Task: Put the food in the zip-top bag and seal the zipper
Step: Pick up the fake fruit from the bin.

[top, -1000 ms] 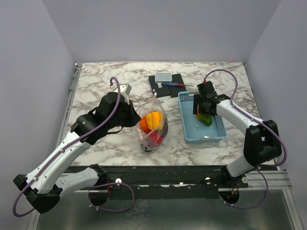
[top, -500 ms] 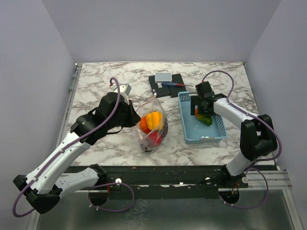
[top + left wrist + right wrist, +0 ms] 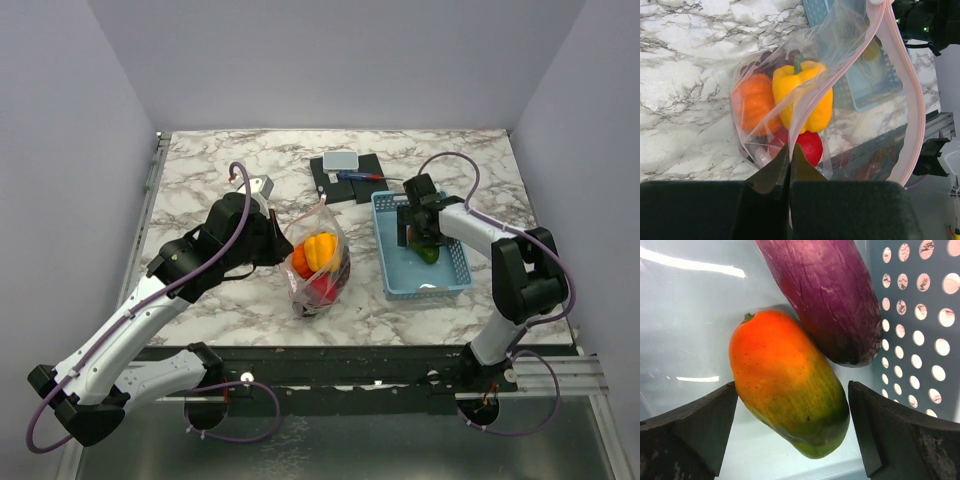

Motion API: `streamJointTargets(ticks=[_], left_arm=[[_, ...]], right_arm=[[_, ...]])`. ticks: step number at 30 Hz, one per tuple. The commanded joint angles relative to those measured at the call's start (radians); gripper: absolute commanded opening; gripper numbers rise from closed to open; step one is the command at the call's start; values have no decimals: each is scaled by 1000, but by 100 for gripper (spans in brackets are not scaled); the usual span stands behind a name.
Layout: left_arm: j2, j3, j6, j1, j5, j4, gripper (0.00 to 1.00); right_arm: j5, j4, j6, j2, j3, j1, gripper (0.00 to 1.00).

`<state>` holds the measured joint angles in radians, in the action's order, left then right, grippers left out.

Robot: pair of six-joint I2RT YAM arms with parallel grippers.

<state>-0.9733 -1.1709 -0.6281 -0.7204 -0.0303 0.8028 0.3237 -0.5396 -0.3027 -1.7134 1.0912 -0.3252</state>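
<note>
The clear zip-top bag [image 3: 318,262] stands on the table's middle with its mouth held up. It holds an orange piece [image 3: 752,104], a yellow pepper [image 3: 807,97], a red piece [image 3: 810,146] and dark grapes. Its pink zipper [image 3: 910,100] curves along the open mouth. My left gripper [image 3: 789,152] is shut on the bag's near edge. My right gripper [image 3: 792,425] is open inside the light-blue basket [image 3: 452,283], its jaws on either side of an orange-green mango [image 3: 790,390], apart from it. A purple eggplant [image 3: 825,295] lies beside the mango.
A black pad with a white box [image 3: 340,161] and a blue-red tool [image 3: 360,176] lies at the table's back. The basket's perforated wall [image 3: 920,325] is close on the right of my right gripper. The table's front edge [image 3: 360,345] runs just below the bag.
My right gripper has moved lower into the basket, over the mango. The left arm and the bag have not moved.
</note>
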Motion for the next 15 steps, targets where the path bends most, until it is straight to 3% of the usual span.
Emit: streamJointTargets(ticks=[1,4,8,12,15], left_arm=[[13,14,3,-2,19,1,0],[18,17,3,-2,18,1,0],[18,16,2,-2,18,1,0],[13,16,2,-1,19,2,0],[7,10,5,-2,21,1,0]], right_arm=[[13,16,-5,-14,5,3,92],[3,18,-5,-4,3,4,79],[-23,7,-5,14,5,4,54],[-41,-11,-8,66,8,4,35],[-66,-29,-10,124,18,4,32]])
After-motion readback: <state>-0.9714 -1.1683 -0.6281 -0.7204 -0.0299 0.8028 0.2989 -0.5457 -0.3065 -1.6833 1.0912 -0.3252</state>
